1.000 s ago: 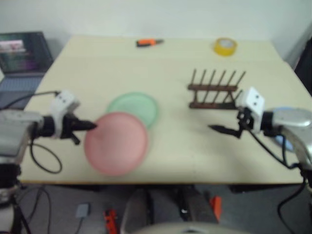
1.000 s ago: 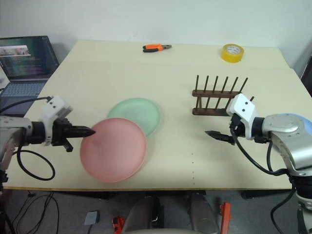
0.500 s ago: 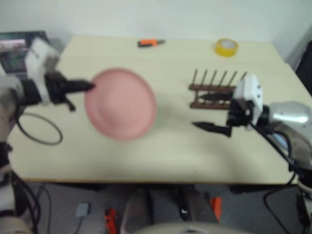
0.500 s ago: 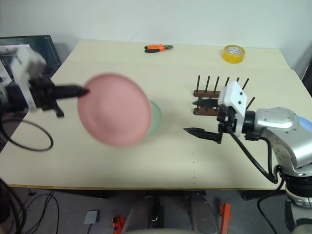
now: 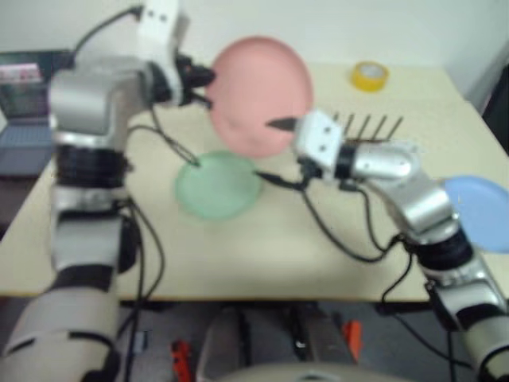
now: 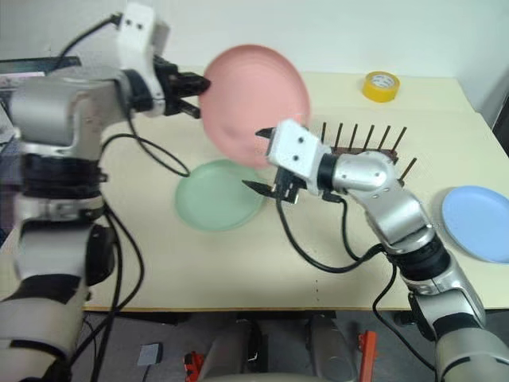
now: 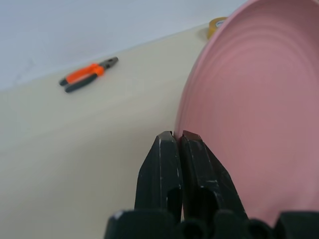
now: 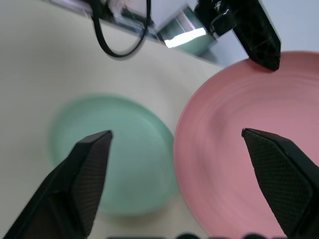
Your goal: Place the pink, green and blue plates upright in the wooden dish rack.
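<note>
Above a pale table (image 6: 238, 263), the pink plate (image 6: 254, 99) is held aloft by its rim in the closed left hand (image 6: 199, 87); the right hand (image 6: 258, 159) is spread wide beside it; the green plate (image 6: 219, 195) lies flat below; the blue plate (image 6: 475, 223) rests near the wooden dish rack (image 6: 370, 142).

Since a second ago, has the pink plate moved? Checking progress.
Yes. The pink plate rose off the green plate, toward the rack.

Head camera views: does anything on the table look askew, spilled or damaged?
Nothing stands out. The green plate and blue plate lie flat, the wooden dish rack stands upright, and the pink plate is simply held aloft.
</note>
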